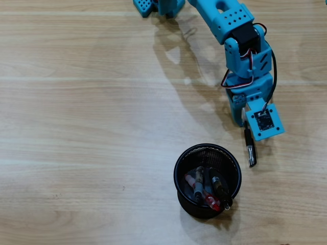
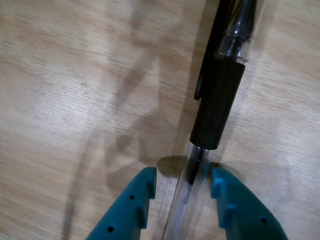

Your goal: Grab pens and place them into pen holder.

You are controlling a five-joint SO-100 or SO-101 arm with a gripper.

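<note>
Clear pen with black cap (image 2: pixel 212 120) lies flat on wood table (image 2: pixel 75 100), barrel running straight between claw (image 2: pixel 182 182) tips, long axis in line with your reach. Fingers apart, straddling barrel, not clamped yet. Black mesh cup (image 1: pixel 180 176) sits just beside pen in overhead view, several pens already inside.

In the overhead view the arm hides most of the capped pen (image 1: pixel 250 150); the wrist view crops both its ends.
</note>
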